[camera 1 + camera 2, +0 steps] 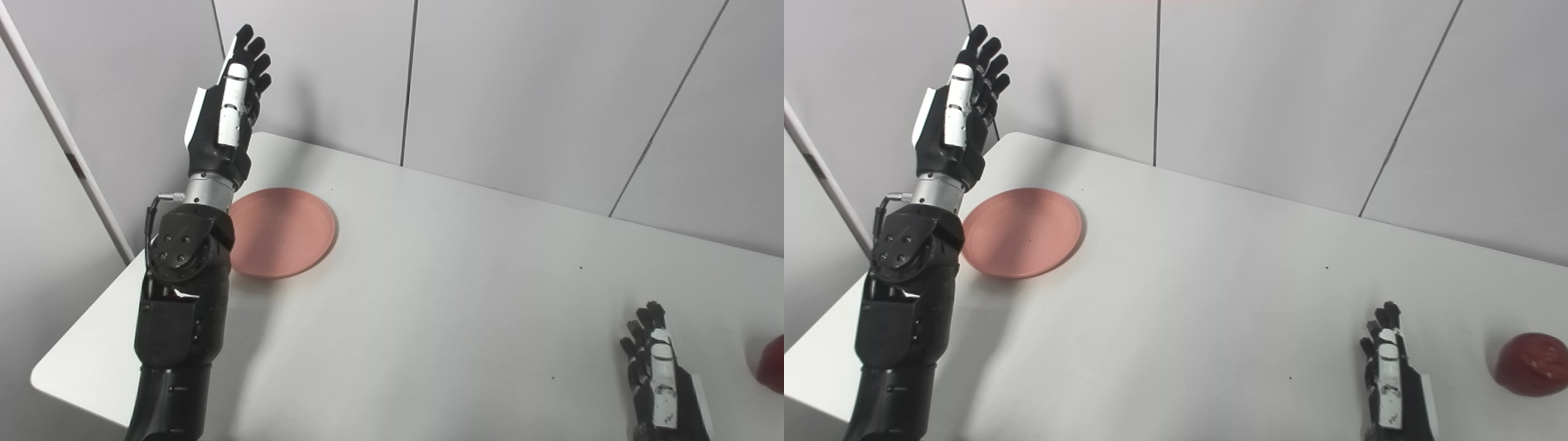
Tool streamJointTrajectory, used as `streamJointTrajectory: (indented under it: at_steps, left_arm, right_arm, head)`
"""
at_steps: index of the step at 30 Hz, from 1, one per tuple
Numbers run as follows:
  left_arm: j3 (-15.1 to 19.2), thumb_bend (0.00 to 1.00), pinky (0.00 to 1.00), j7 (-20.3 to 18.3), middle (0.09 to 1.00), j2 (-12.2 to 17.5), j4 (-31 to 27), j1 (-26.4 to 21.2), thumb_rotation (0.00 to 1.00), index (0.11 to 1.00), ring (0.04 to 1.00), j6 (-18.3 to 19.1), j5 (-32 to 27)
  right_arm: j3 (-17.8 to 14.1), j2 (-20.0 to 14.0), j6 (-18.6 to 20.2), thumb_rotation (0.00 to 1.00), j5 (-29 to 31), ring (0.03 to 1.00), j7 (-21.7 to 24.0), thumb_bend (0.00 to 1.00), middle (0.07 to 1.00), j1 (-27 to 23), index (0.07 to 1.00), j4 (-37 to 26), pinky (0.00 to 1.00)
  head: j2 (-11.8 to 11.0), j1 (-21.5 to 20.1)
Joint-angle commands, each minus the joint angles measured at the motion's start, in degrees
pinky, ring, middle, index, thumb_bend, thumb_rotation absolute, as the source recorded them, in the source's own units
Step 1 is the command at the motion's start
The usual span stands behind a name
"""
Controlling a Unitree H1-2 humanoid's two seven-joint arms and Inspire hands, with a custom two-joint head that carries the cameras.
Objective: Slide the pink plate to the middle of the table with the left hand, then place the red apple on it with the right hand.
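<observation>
The pink plate [280, 231] lies flat on the white table [465, 294] near its far left corner, with nothing on it. My left hand [229, 110] is raised high above the table's left edge, beyond the plate, fingers stretched out and holding nothing; its forearm passes just left of the plate. The red apple [1532, 364] rests on the table at the far right, cut by the frame edge in the left eye view. My right hand [1387, 367] hovers low at the bottom right, fingers extended and empty, a short way left of the apple.
Grey wall panels [502, 86] stand close behind the table's back edge. A white slanted post [61, 135] runs along the left beside the raised arm. The table's left corner and front edge [43, 380] are near the left forearm.
</observation>
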Motion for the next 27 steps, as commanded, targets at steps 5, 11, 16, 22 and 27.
streamJointTrajectory:
  at_steps: [5, 11, 16, 22, 27]
  left_arm:
    - [2.52, 0.4, 0.98, -0.8, 0.978, 4.32, 4.85, -2.56, 1.0, 0.961, 0.978, -6.18, -2.53]
    - [3.7, 0.4, 0.96, -1.04, 0.96, 6.06, 9.39, -2.27, 1.0, 0.943, 0.965, -6.81, -4.89]
    - [4.22, 0.39, 0.94, -0.94, 0.943, 6.55, 12.37, -1.99, 1.0, 0.926, 0.944, -6.97, -6.11]
    - [4.48, 0.37, 0.94, -1.21, 0.93, 6.89, 14.7, -1.2, 1.0, 0.919, 0.93, -7.06, -7.02]
    - [4.56, 0.35, 0.94, -1.97, 0.925, 7.41, 16.14, -0.05, 1.0, 0.903, 0.929, -6.83, -7.4]
  right_arm:
    - [-0.45, 0.03, -2.56, 1.0, 0.54, 1.0, 0.24, 0.19, 1.0, -1.31, 1.0, -1.5, 1.0]
    - [-0.42, -0.14, -1.98, 1.0, 0.65, 1.0, 0.45, 0.19, 1.0, -1.33, 1.0, -1.9, 1.0]
    - [-0.44, -0.38, -1.82, 1.0, 0.66, 1.0, 0.56, 0.19, 1.0, -1.29, 1.0, -2.03, 1.0]
    - [-0.45, -0.44, -1.69, 1.0, 0.95, 1.0, 0.71, 0.17, 1.0, -1.23, 1.0, -2.27, 1.0]
    - [-0.65, -0.49, -2.1, 1.0, 1.15, 1.0, 0.6, 0.17, 1.0, -1.28, 1.0, -1.83, 1.0]
  head:
    - [-0.01, 0.14]
    - [0.06, 0.4]
    - [0.09, 0.74]
    - [0.06, 0.79]
    - [0.03, 1.23]
